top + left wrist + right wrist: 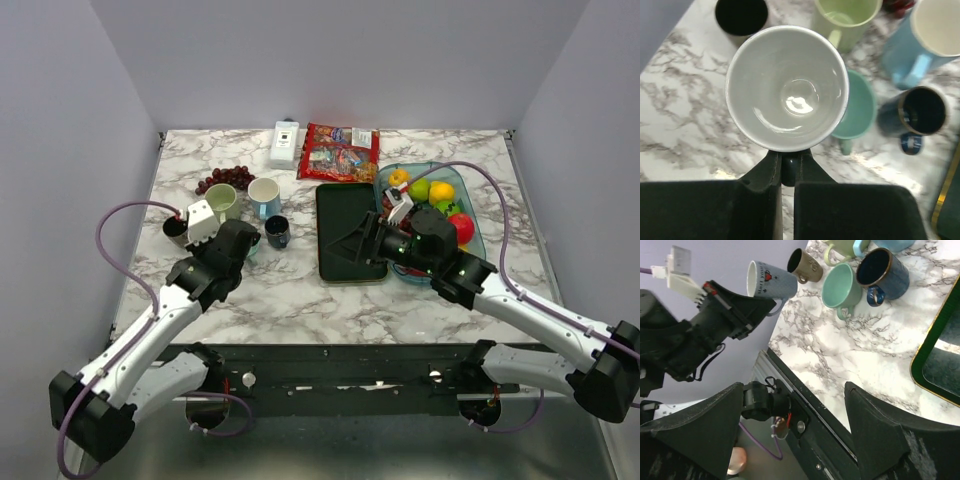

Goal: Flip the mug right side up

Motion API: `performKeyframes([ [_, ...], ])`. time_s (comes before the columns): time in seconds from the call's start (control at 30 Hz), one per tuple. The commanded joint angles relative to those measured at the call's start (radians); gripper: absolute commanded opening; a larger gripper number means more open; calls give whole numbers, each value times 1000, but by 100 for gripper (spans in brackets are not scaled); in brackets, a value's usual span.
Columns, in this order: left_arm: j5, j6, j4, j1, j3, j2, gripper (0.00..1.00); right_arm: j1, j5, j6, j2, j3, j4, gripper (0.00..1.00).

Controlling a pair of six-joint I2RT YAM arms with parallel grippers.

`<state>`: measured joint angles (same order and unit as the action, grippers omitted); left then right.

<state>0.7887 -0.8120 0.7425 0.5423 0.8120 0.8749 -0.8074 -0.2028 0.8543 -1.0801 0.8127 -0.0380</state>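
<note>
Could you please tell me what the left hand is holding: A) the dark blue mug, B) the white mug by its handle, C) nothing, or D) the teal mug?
B: the left hand is shut on the handle of the white mug, while the teal mug sits ungripped beside it.

Plain lavender walls [60, 150] boxed in a marble-patterned tabletop [290, 300] where two cabled robot arms [165, 315] stood bolted to a black metal rail [340, 365], marking a robotics lab.

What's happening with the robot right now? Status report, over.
Left gripper shut on white mug handle. Right gripper open, empty. Mug mouth-up, held aloft. Teal mug crowds close underneath.
</note>
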Motion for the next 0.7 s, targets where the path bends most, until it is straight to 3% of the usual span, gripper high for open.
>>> performKeyframes([
  [0.0, 199, -159, 32, -33, -33, 94, 0, 1, 28, -40, 49, -20, 71, 88],
  [0.27, 146, -167, -190, -137, -168, 229, 0, 7, 52, -52, 112, -66, 102, 88],
  [0.67, -5, -110, -261, -251, -178, 297, 1, 10, 75, -61, 118, -66, 132, 89],
])
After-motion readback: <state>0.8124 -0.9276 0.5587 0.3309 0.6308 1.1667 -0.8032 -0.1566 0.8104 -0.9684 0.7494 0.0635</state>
